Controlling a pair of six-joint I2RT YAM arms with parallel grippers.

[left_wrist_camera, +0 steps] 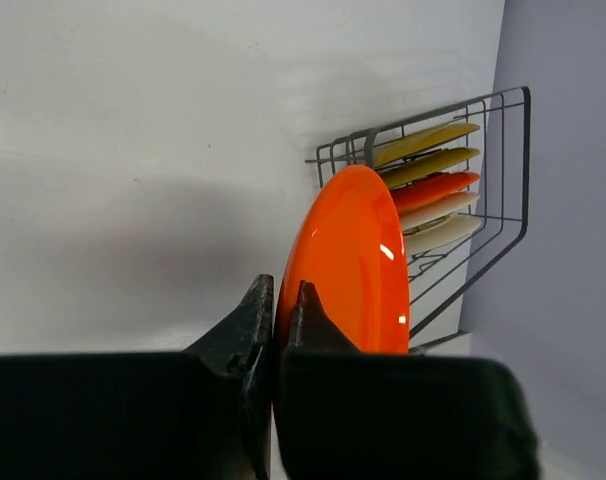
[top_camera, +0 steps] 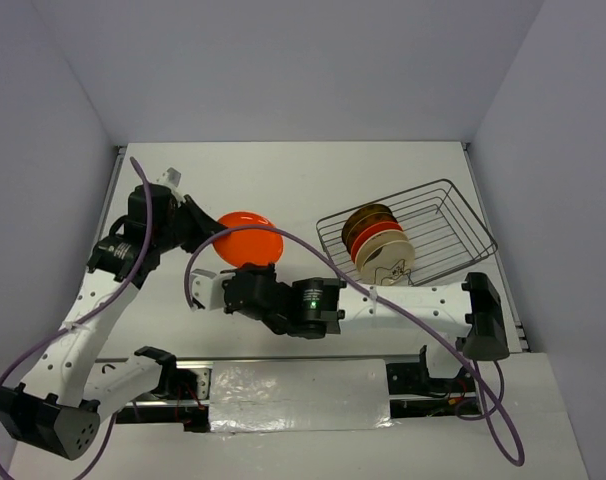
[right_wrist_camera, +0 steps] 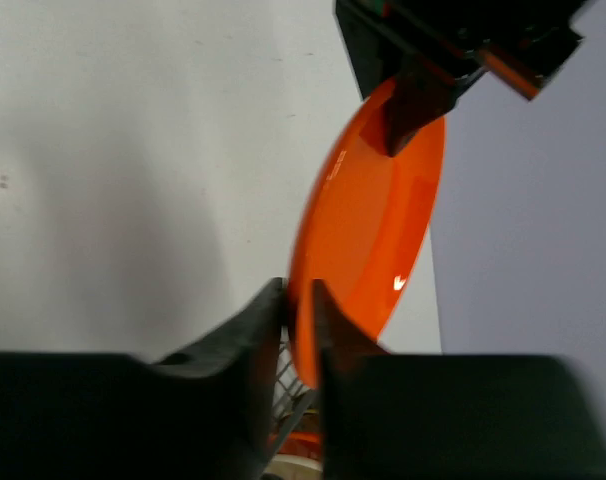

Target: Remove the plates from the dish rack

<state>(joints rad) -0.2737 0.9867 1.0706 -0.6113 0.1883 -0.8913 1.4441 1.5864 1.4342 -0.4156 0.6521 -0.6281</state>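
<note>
Item: orange plate (top_camera: pixel 248 237), plain, glossy, round. Sits mid-left of the overhead view, held off the counter (top_camera: pixel 283 180), clear of the dish rack (top_camera: pixel 441 226) at mid-right.
L tool: left tool (left_wrist_camera: pixel 279 305) pinched nearly closed on the plate's rim, on its left side in the overhead view.
R tool: right tool (right_wrist_camera: pixel 299 300) opening to let go on the rim across from it, lower side. Both are at it at once, looks like a handover.
Handling: prob. light, stiff, hard. Shiny surface, so slippery under thin tips. If ceramic it chips on a drop; can't tell material.
Where to grip: the rim, one tip on each face, well in past the lip. Nothing else on it to grab.
Pointing: broad face toward the overhead cam, more flat than on edge, some tilt. Wrist views see it nearly edge-on.
Long axis: none, it's round. Line betw. the two grips runs upper left to lower right in the overhead view.
Rest in rack: other plates (top_camera: pixel 380 245) stand on edge in a row in the left part of the rack. Brown-yellow, red, cream edges show.
Risk: one tool lets go w/ the other grip shallow, plate pivots & slips.
</note>
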